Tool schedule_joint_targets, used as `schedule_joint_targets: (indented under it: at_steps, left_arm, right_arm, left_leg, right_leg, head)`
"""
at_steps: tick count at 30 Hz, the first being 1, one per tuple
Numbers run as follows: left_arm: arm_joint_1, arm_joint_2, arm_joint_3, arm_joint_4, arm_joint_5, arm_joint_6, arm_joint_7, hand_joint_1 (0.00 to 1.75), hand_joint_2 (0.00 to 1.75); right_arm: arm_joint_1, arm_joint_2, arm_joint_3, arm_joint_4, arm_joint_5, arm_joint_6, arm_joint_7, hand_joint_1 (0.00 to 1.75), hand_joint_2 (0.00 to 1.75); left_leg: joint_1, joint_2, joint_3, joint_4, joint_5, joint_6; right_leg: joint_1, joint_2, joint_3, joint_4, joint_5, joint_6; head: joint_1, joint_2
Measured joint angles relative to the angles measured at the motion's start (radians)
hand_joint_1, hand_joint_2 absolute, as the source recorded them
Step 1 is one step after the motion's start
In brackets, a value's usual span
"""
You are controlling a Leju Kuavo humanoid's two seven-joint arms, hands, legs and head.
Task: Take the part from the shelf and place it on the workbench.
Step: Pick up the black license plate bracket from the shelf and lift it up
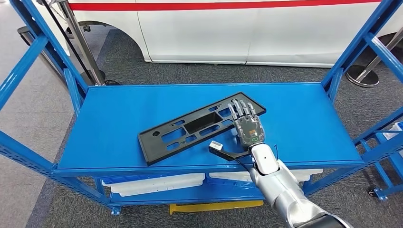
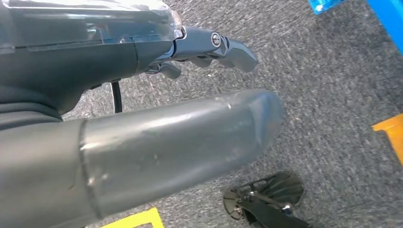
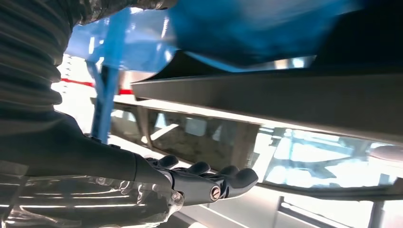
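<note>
Right hand [image 1: 247, 124] hovers flat, fingers spread, above one black part [image 1: 190, 127] on shelf [image 1: 304, 123]

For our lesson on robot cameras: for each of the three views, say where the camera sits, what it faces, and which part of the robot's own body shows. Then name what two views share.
Head view: high on the body, facing forward and down at the blue shelf; right hand hovers above the black part.
Left wrist view: behind the hanging left hand, facing the grey carpet.
Right wrist view: behind the right hand, close along the part's dark edge.
Shared: head and right wrist views both show the right hand, the part and the shelf.
</note>
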Motion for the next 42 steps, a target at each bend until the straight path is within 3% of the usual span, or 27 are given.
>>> schedule_joint_targets:
  at_steps: [2, 4, 5, 6, 7, 8, 10, 11, 13, 16, 18, 20, 21, 22, 23, 25, 27, 31, 33, 35, 36, 37, 38, 39, 41, 42]
  left_arm:
    - [-0.002, -0.002, 0.0, 0.0, -0.005, -0.001, 0.0, 0.0, 0.0]
    - [-0.004, -0.002, 0.0, 0.0, -0.009, -0.002, -0.002, 0.0, 0.0]
    - [-0.004, -0.003, 0.0, 0.0, -0.011, -0.002, -0.003, 0.0, 0.0]
    - [-0.004, -0.003, 0.0, 0.0, -0.013, -0.003, -0.003, 0.0, 0.0]
    - [-0.004, -0.003, 0.0, 0.0, -0.015, -0.003, -0.003, 0.0, 0.0]
    - [-0.004, -0.004, 0.0, 0.0, -0.016, -0.003, -0.003, 0.0, 0.0]
    - [-0.004, -0.007, 0.0, 0.0, -0.017, -0.003, -0.002, 0.0, 0.0]
    - [-0.005, -0.008, 0.001, 0.0, -0.018, -0.004, -0.002, 0.0, 0.0]
    - [-0.007, -0.01, 0.001, 0.0, -0.019, -0.006, 0.0, 0.0, 0.0]
    - [-0.009, -0.013, 0.001, 0.0, -0.022, -0.01, 0.001, 0.0, 0.0]
    - [-0.01, -0.015, 0.001, 0.0, -0.025, -0.012, 0.001, 0.0, 0.0]
    - [-0.01, -0.015, 0.001, 0.0, -0.026, -0.013, 0.001, 0.0, 0.0]
    - [-0.01, -0.015, 0.001, 0.0, -0.026, -0.013, 0.001, 0.0, 0.0]
    - [-0.009, -0.015, 0.001, 0.0, -0.026, -0.013, 0.002, 0.0, 0.0]
    - [-0.009, -0.016, 0.001, 0.0, -0.027, -0.014, 0.002, 0.0, 0.0]
    - [-0.01, -0.016, 0.001, 0.0, -0.029, -0.015, 0.002, 0.0, 0.0]
    - [-0.013, -0.016, 0.001, 0.0, -0.033, -0.016, 0.002, 0.0, 0.0]
    - [-0.014, -0.017, 0.004, 0.0, -0.037, -0.018, 0.008, 0.0, 0.0]
    - [-0.014, -0.018, 0.007, 0.0, -0.038, -0.018, 0.012, 0.0, 0.0]
    - [-0.013, -0.018, 0.009, 0.0, -0.04, -0.018, 0.015, 0.0, 0.0]
    - [-0.013, -0.018, 0.01, 0.0, -0.041, -0.018, 0.015, 0.0, 0.0]
    - [-0.013, -0.018, 0.012, 0.0, -0.043, -0.019, 0.015, 0.0, 0.0]
    - [-0.013, -0.018, 0.014, 0.0, -0.045, -0.02, 0.014, 0.0, 0.0]
    - [-0.013, -0.018, 0.015, 0.0, -0.047, -0.021, 0.013, 0.0, 0.0]
    - [-0.015, -0.02, 0.018, 0.0, -0.049, -0.023, 0.009, 0.0, 0.0]
    - [-0.015, -0.021, 0.019, 0.0, -0.05, -0.024, 0.008, 0.0, 0.0]
  right_arm:
    - [0.009, 0.02, 0.001, -0.013, 0.002, 0.0, -0.019, 0.0, 1.75]
    - [0.018, 0.044, 0.003, -0.021, 0.002, 0.0, -0.031, 0.0, 1.75]
    - [0.023, 0.055, 0.005, -0.023, 0.001, 0.0, -0.035, 0.0, 1.75]
    - [0.026, 0.066, 0.008, -0.024, -0.001, 0.0, -0.039, 0.0, 1.75]
    - [0.028, 0.076, 0.011, -0.026, -0.002, 0.001, -0.042, 0.0, 1.75]
    - [0.028, 0.084, 0.015, -0.028, -0.004, 0.002, -0.044, 0.0, 1.75]
    - [0.026, 0.099, 0.02, -0.03, -0.01, 0.005, -0.05, 0.0, 1.75]
    - [0.024, 0.107, 0.021, -0.031, -0.013, 0.006, -0.053, 0.0, 1.75]
    - [0.019, 0.123, 0.026, -0.031, -0.02, 0.012, -0.058, 0.0, 1.75]
    - [0.011, 0.144, 0.032, -0.027, -0.028, 0.022, -0.061, 0.0, 1.75]
    - [0.003, 0.158, 0.035, -0.022, -0.031, 0.024, -0.061, 0.0, 1.75]
    - [-0.001, 0.165, 0.039, -0.016, -0.032, 0.024, -0.061, 0.0, 1.75]
    - [-0.001, 0.167, 0.041, -0.013, -0.033, 0.024, -0.061, 0.0, 1.75]
    - [0.0, 0.167, 0.042, -0.009, -0.033, 0.024, -0.06, 0.0, 1.75]
    - [-0.001, 0.169, 0.043, -0.006, -0.032, 0.024, -0.059, 0.0, 1.75]
    - [-0.005, 0.173, 0.044, -0.001, -0.028, 0.026, -0.05, 0.0, 1.75]
    - [-0.018, 0.176, 0.046, 0.012, -0.016, 0.032, -0.028, 0.0, 1.75]
    - [-0.059, 0.171, 0.05, 0.079, 0.002, 0.052, 0.03, 0.0, 1.75]
    - [-0.076, 0.164, 0.051, 0.108, 0.004, 0.056, 0.041, 0.0, 1.75]
    - [-0.086, 0.158, 0.051, 0.133, 0.005, 0.06, 0.049, 0.0, 1.75]
    - [-0.088, 0.156, 0.053, 0.144, 0.005, 0.062, 0.055, 0.0, 1.75]
    - [-0.091, 0.154, 0.056, 0.154, 0.005, 0.066, 0.063, 0.0, 1.75]
    - [-0.095, 0.152, 0.061, 0.163, 0.005, 0.07, 0.073, 0.0, 1.75]
    - [-0.101, 0.151, 0.066, 0.171, 0.006, 0.075, 0.083, 0.0, 1.75]
    - [-0.113, 0.146, 0.078, 0.184, 0.006, 0.087, 0.104, 0.0, 1.75]
    - [-0.118, 0.144, 0.083, 0.19, 0.006, 0.093, 0.113, 0.17, 1.75]
  left_leg:
    - [0.002, 0.002, 0.001, -0.007, 0.005, 0.013]
    - [0.002, 0.003, -0.002, -0.008, 0.007, 0.018]
    - [0.001, 0.004, -0.004, -0.007, 0.007, 0.019]
    - [0.001, 0.003, -0.004, -0.007, 0.007, 0.019]
    - [0.001, 0.003, -0.003, -0.007, 0.007, 0.019]
    - [0.001, 0.002, -0.001, -0.007, 0.006, 0.018]
    - [-0.001, 0.001, 0.003, -0.006, 0.003, 0.013]
    - [-0.002, 0.001, 0.002, -0.005, 0.002, 0.009]
    - [-0.004, 0.001, -0.001, -0.005, 0.003, -0.002]
    - [-0.003, 0.001, -0.007, 0.006, -0.009, -0.018]
    - [-0.002, 0.001, -0.044, 0.089, -0.058, -0.026]
    - [-0.002, 0.001, -0.107, 0.22, -0.113, -0.031]
    - [-0.001, 0.001, -0.128, 0.26, -0.12, -0.033]
    - [-0.001, 0.001, -0.133, 0.265, -0.108, -0.034]
    - [-0.001, 0.001, -0.117, 0.227, -0.077, -0.033]
    - [-0.003, 0.001, -0.057, 0.099, -0.015, -0.029]
    - [-0.006, -0.001, -0.022, 0.022, 0.004, -0.019]
    - [-0.004, -0.002, -0.019, 0.005, 0.007, 0.004]
    - [-0.002, -0.001, -0.018, 0.0, 0.011, 0.014]
    - [-0.003, 0.001, -0.019, 0.0, 0.011, 0.018]
    - [-0.003, 0.001, -0.018, 0.0, 0.011, 0.018]
    - [-0.003, 0.001, -0.017, 0.0, 0.01, 0.017]
    - [-0.003, 0.001, -0.015, 0.0, 0.009, 0.017]
    - [-0.003, 0.001, -0.013, 0.0, 0.009, 0.015]
    - [-0.005, 0.0, -0.009, 0.001, 0.006, 0.009]
    - [-0.006, 0.0, -0.008, 0.001, 0.005, 0.004]
  right_leg:
    - [-0.003, -0.004, -0.022, 0.051, -0.037, 0.009]
    - [-0.005, -0.007, -0.081, 0.174, -0.102, 0.014]
    - [-0.006, -0.008, -0.112, 0.237, -0.126, 0.016]
    - [-0.006, -0.008, -0.132, 0.275, -0.132, 0.016]
    - [-0.006, -0.008, -0.133, 0.276, -0.117, 0.015]
    - [-0.006, -0.009, -0.115, 0.235, -0.086, 0.012]
    - [-0.003, -0.009, -0.048, 0.095, -0.016, 0.002]
    - [0.0, -0.009, -0.024, 0.042, 0.002, -0.003]
    - [0.005, -0.008, -0.01, 0.002, 0.005, -0.01]
    - [-0.001, -0.008, -0.007, -0.011, 0.011, -0.026]
    - [-0.004, -0.01, -0.003, -0.017, 0.014, -0.035]
    - [-0.001, -0.011, -0.003, -0.015, 0.013, -0.04]
    - [0.0, -0.011, -0.004, -0.013, 0.011, -0.041]
    - [0.0, -0.011, -0.004, -0.01, 0.009, -0.041]
    - [0.0, -0.011, -0.004, -0.006, 0.007, -0.041]
    - [0.002, -0.009, -0.004, 0.002, 0.0, -0.036]
    - [0.005, -0.008, -0.009, 0.01, -0.005, -0.027]
    - [0.005, -0.008, -0.017, 0.023, -0.015, -0.008]
    - [0.002, -0.009, -0.055, 0.104, -0.065, 0.0]
    - [-0.001, -0.009, -0.118, 0.232, -0.123, 0.005]
    - [-0.002, -0.009, -0.139, 0.272, -0.13, 0.006]
    - [-0.003, -0.009, -0.143, 0.277, -0.118, 0.006]
    - [-0.003, -0.009, -0.129, 0.244, -0.09, 0.004]
    - [-0.003, -0.01, -0.1, 0.183, -0.053, 0.001]
    - [0.002, -0.012, -0.038, 0.056, -0.005, -0.008]
    - [0.006, -0.013, -0.021, 0.02, 0.002, -0.012]
  head:
    - [0.0, 0.0]
    - [0.0, 0.0]
    - [0.0, 0.0]
    - [0.0, 0.0]
    - [0.0, 0.0]
    - [0.0, 0.0]
    - [0.0, 0.0]
    - [0.0, 0.0]
    - [0.0, 0.0]
    - [0.0, 0.0]
    - [0.0, 0.0]
    - [0.0, 0.0]
    - [0.0, 0.0]
    - [0.0, 0.0]
    - [0.0, 0.0]
    - [0.0, 0.0]
    - [0.0, 0.0]
    - [0.0, 0.0]
    - [0.0, 0.0]
    - [0.0, 0.0]
    - [0.0, 0.0]
    - [0.0, 0.0]
    - [0.0, 0.0]
    - [0.0, 0.0]
    - [0.0, 0.0]
    - [0.0, 0.0]
